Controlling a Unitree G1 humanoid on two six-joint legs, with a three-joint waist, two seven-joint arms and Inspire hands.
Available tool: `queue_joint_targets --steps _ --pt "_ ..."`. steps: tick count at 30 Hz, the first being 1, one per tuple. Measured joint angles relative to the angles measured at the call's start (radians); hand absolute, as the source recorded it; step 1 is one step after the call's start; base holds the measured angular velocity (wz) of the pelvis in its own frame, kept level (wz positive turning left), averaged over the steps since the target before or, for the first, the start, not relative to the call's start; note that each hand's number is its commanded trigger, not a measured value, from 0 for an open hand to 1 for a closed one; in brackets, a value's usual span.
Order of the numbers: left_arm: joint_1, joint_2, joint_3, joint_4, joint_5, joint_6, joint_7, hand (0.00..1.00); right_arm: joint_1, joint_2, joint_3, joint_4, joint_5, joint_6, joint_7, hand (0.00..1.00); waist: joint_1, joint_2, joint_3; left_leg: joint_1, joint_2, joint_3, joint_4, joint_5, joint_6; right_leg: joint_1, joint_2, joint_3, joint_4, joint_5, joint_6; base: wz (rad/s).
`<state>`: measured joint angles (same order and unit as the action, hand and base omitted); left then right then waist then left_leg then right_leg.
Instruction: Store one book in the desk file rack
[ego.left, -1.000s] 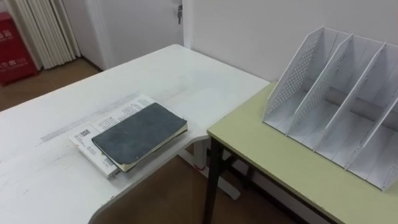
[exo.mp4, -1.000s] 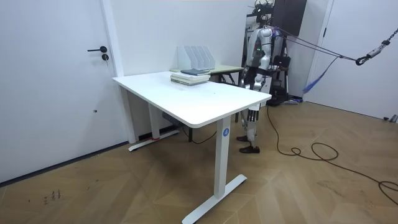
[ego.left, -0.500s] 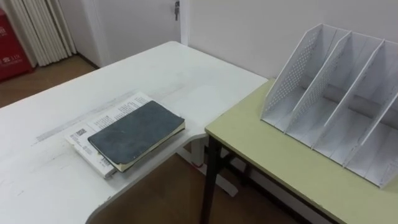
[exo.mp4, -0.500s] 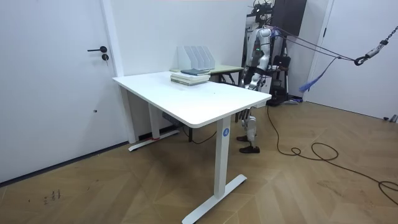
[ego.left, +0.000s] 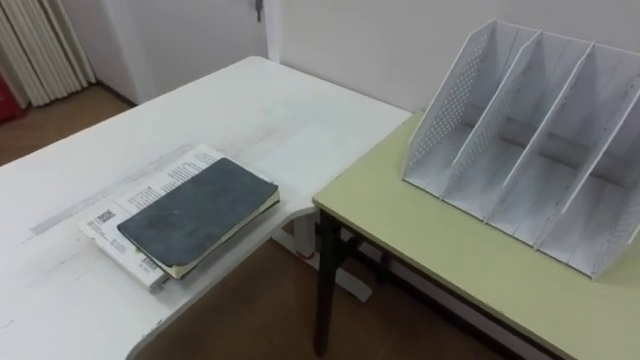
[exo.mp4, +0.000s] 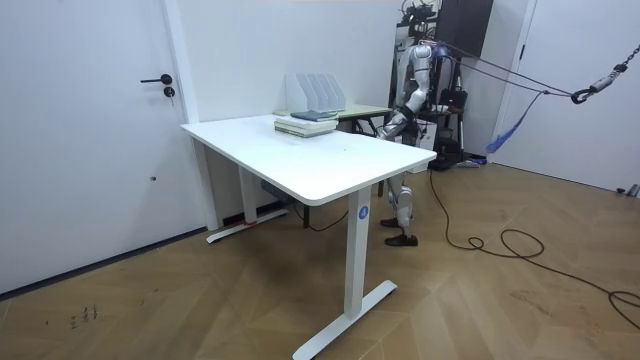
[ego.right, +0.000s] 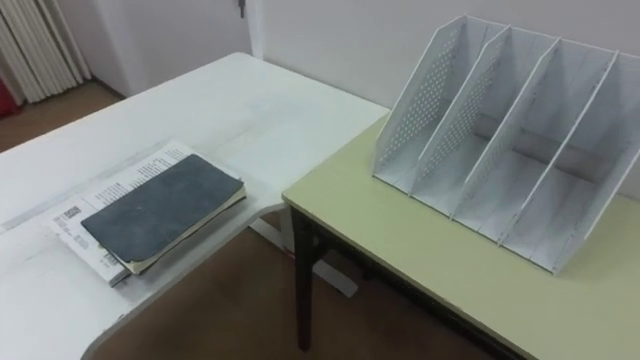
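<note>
Dark book (ego.left: 196, 214) lies flat at centre left, on top of a white book (ego.left: 140, 196), near the edge of the white table (ego.left: 260, 110). Rack (ego.left: 520, 150) stands upper right on the green desk (ego.left: 440, 270), well apart from the books. In room view the robot stands at the far end by the green desk, w/ its left hand (exo.mp4: 384, 126) held out low. Hand is too small there, so can't tell if it's spread or closed.
</note>
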<state>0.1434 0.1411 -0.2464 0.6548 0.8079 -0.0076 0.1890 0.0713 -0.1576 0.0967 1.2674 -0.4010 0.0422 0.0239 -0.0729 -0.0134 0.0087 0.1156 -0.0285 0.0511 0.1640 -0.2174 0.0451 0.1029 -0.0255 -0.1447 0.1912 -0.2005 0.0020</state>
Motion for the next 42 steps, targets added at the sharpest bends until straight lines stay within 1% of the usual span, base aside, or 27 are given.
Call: queue_joint_targets --steps 1,2,4,8,9,11,12,13,14,15,18,20,22,23,24,26,27,28,30,31,32,33,38,42 --pt "-0.004 0.000 -0.028 -0.019 0.033 0.001 0.000 0.00 -0.004 0.000 0.000 0.000 -0.010 0.000 0.001 0.00 -0.006 0.003 -0.0004 -0.001 0.000 0.000 -0.001 0.000 0.000 0.000 0.001 0.001 -0.004 0.001 0.000 0.00" --pt "-0.006 0.002 -0.044 -0.024 0.043 0.001 -0.001 0.00 -0.005 0.000 0.001 0.000 -0.012 0.001 0.001 0.00 -0.007 0.003 -0.0002 -0.001 0.000 0.000 -0.001 0.000 0.000 0.000 0.001 0.001 -0.004 0.001 0.000 0.00" --pt "-0.010 0.010 -0.106 -0.055 0.063 0.004 -0.006 0.00 -0.008 -0.002 0.003 0.000 -0.011 0.002 0.001 0.00 -0.014 0.004 -0.0006 -0.001 0.000 0.000 -0.005 0.000 0.000 -0.002 0.001 0.002 -0.006 0.001 0.000 0.00" --pt "-0.020 0.021 -0.169 -0.096 0.083 0.005 -0.006 0.00 -0.017 -0.005 0.037 0.002 0.003 0.002 0.001 0.00 -0.031 0.002 0.0007 -0.003 0.000 0.000 -0.003 0.000 0.000 -0.003 -0.001 -0.001 -0.007 0.001 0.000 0.01" --pt "-0.025 0.030 -0.191 -0.112 0.092 0.005 -0.007 0.00 -0.020 -0.005 0.043 0.002 0.003 0.002 0.001 0.00 -0.032 0.002 0.0006 -0.003 0.000 0.001 -0.003 0.000 0.000 -0.003 -0.001 0.001 -0.006 0.001 0.000 -0.03" --pt "-0.026 0.045 -0.209 -0.165 0.102 0.005 -0.007 0.00 -0.021 -0.005 0.044 0.001 0.003 0.002 0.001 0.00 -0.037 0.003 -0.0001 -0.002 0.000 0.001 -0.002 0.000 0.000 -0.002 -0.001 0.001 -0.008 0.001 0.001 0.00" --pt "-0.026 0.060 -0.217 -0.218 0.109 0.004 -0.007 0.00 -0.021 -0.004 0.044 0.001 0.002 0.001 0.002 0.00 -0.038 0.005 -0.0012 -0.004 0.000 0.001 -0.002 0.000 0.000 -0.002 -0.001 0.001 -0.010 0.001 0.001 0.00" --pt "-0.030 0.077 -0.227 -0.276 0.123 0.002 -0.005 0.00 -0.021 -0.004 0.043 0.001 0.002 0.001 0.002 0.00 -0.039 0.004 -0.0004 -0.005 -0.001 0.001 -0.001 0.000 0.000 -0.003 -0.001 0.001 -0.011 0.001 0.001 0.00" --pt "-0.034 0.082 -0.228 -0.298 0.129 -0.003 -0.001 0.00 -0.021 -0.004 0.043 0.001 0.002 0.001 0.002 0.00 -0.039 0.003 0.0000 -0.006 -0.001 0.001 -0.001 0.000 0.000 -0.003 -0.001 0.001 -0.011 0.001 0.001 0.00" --pt "-0.043 0.084 -0.228 -0.328 0.141 -0.008 0.009 0.00 -0.022 -0.005 0.044 0.004 0.003 0.001 0.001 0.00 -0.041 0.006 -0.0013 -0.005 -0.001 0.001 -0.001 0.000 0.000 0.001 -0.001 0.001 -0.014 0.002 0.002 0.00" --pt "-0.055 0.085 -0.228 -0.371 0.157 -0.010 0.043 0.00 -0.023 -0.007 0.044 0.005 0.002 0.001 0.003 0.00 -0.052 0.009 -0.0002 0.001 0.000 -0.002 0.001 0.000 0.000 0.011 -0.001 0.000 -0.022 0.006 0.002 0.01" --pt "-0.054 0.099 -0.227 -0.407 0.169 -0.012 0.051 0.00 -0.022 -0.007 0.043 0.003 0.004 0.002 0.004 0.00 -0.058 0.016 -0.0008 -0.001 0.000 -0.005 0.001 0.000 0.000 0.011 0.000 -0.004 -0.022 0.006 0.002 0.03" --pt "-0.054 0.124 -0.226 -0.467 0.171 -0.016 0.073 0.00 -0.018 -0.008 0.042 0.003 0.007 0.002 0.004 0.00 -0.058 0.019 -0.0019 0.000 0.001 -0.004 0.000 0.000 0.000 0.011 0.001 -0.004 -0.022 0.007 0.001 0.00" --pt "-0.054 0.129 -0.224 -0.484 0.177 -0.018 0.081 0.00 -0.018 -0.008 0.042 0.003 0.009 0.002 0.004 0.00 -0.056 0.019 -0.0019 0.000 0.002 -0.003 0.000 0.000 0.000 0.011 0.001 -0.004 -0.022 0.007 0.001 0.00" --pt "-0.055 0.134 -0.216 -0.514 0.191 -0.025 0.096 0.00 -0.018 -0.008 0.042 0.003 0.012 0.002 0.003 0.00 -0.054 0.024 -0.0042 0.000 0.005 -0.002 0.001 0.000 0.000 0.009 0.001 -0.003 -0.021 0.007 0.001 -0.04" --pt "-0.056 0.134 -0.191 -0.547 0.232 -0.043 0.121 0.00 -0.018 -0.008 0.042 0.006 0.011 0.002 0.001 0.00 -0.053 0.023 -0.0038 0.004 0.007 0.001 0.000 0.000 0.000 0.010 0.000 0.000 -0.021 0.008 0.001 -0.04" --pt "-0.060 0.135 -0.173 -0.555 0.253 -0.053 0.143 0.00 -0.018 -0.008 0.040 0.007 0.011 0.001 0.001 0.00 -0.052 0.023 -0.0029 0.011 0.007 0.002 0.000 0.000 0.000 0.013 0.000 0.001 -0.021 0.008 0.001 -0.04" --pt "-0.062 0.134 -0.149 -0.555 0.257 -0.065 0.162 0.00 -0.017 -0.008 0.039 0.008 0.012 0.001 0.001 0.00 -0.053 0.020 0.0001 0.014 0.007 0.004 0.000 0.000 0.000 0.018 0.001 0.003 -0.021 0.008 0.001 -0.04" --pt "-0.062 0.134 -0.119 -0.555 0.255 -0.066 0.187 0.00 -0.015 -0.008 0.038 0.007 0.012 0.001 0.001 0.00 -0.054 0.024 -0.0015 0.013 0.008 0.001 -0.001 0.000 0.000 0.020 0.002 0.002 -0.022 0.008 0.001 0.00" --pt "-0.063 0.135 -0.101 -0.555 0.255 -0.066 0.202 0.00 -0.013 -0.008 0.038 0.007 0.012 0.002 0.002 0.00 -0.055 0.024 -0.0007 0.012 0.009 -0.001 -0.004 0.000 0.000 0.019 0.003 0.001 -0.023 0.009 0.000 0.03" --pt "-0.063 0.135 -0.093 -0.555 0.256 -0.066 0.208 0.00 -0.012 -0.008 0.038 0.008 0.012 0.002 0.004 0.00 -0.055 0.029 -0.0029 0.012 0.009 -0.001 -0.004 0.000 0.000 0.019 0.004 0.001 -0.023 0.009 0.000 0.00" --pt "-0.063 0.135 -0.082 -0.555 0.256 -0.066 0.222 0.00 -0.010 -0.008 0.038 0.008 0.012 0.002 0.008 0.00 -0.054 0.029 -0.0030 0.012 0.010 -0.001 -0.005 0.000 0.000 0.018 0.005 0.002 -0.024 0.010 -0.001 0.00" --pt "-0.063 0.136 -0.044 -0.556 0.257 -0.066 0.275 0.00 -0.007 -0.011 0.037 0.008 0.012 0.002 0.011 0.00 -0.054 0.042 -0.0112 0.007 0.014 -0.002 -0.004 0.001 -0.002 0.021 0.010 0.001 -0.040 0.017 -0.006 0.00" --pt "-0.064 0.137 -0.015 -0.556 0.246 -0.077 0.312 0.00 -0.001 -0.012 0.038 0.018 0.013 0.001 0.011 0.00 -0.042 0.044 -0.0113 0.014 0.015 0.000 -0.001 0.001 -0.002 0.027 0.010 0.005 -0.040 0.018 -0.006 -0.04"
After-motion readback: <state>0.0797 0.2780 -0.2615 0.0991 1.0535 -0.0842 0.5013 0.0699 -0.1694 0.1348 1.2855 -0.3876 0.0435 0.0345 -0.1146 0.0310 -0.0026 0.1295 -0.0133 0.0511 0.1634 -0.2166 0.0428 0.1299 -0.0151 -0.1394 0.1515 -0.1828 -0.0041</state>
